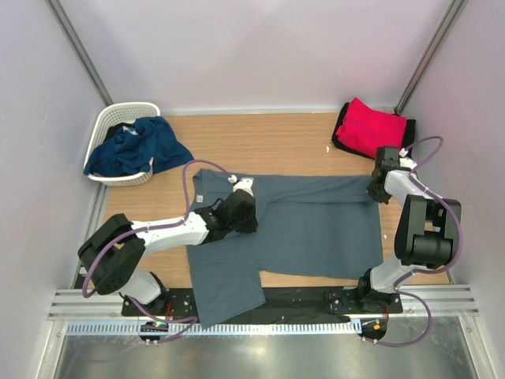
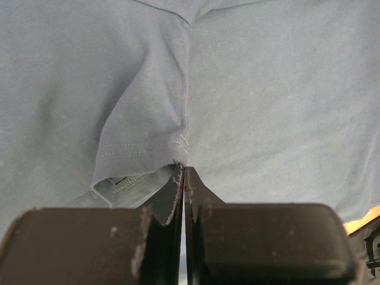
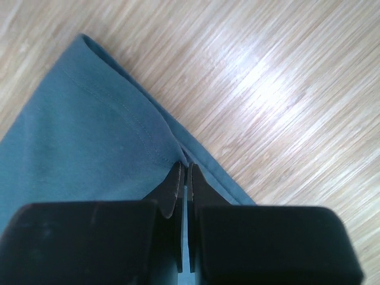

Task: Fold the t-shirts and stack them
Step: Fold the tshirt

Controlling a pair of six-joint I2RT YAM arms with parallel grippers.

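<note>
Wooden tabletop (image 1: 276,138), pale walls (image 1: 252,47) on three sides. Grey-blue t-shirt (image 1: 316,229) spread out; left gripper (image 2: 183,171) pinches its sleeve hem, right gripper (image 3: 184,168) its bottom edge (both jaws clamped).

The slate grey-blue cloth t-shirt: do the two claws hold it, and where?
The left gripper pinches the slate grey-blue cloth t-shirt at a sleeve hem; the right gripper pinches its hemmed edge near a corner.
</note>
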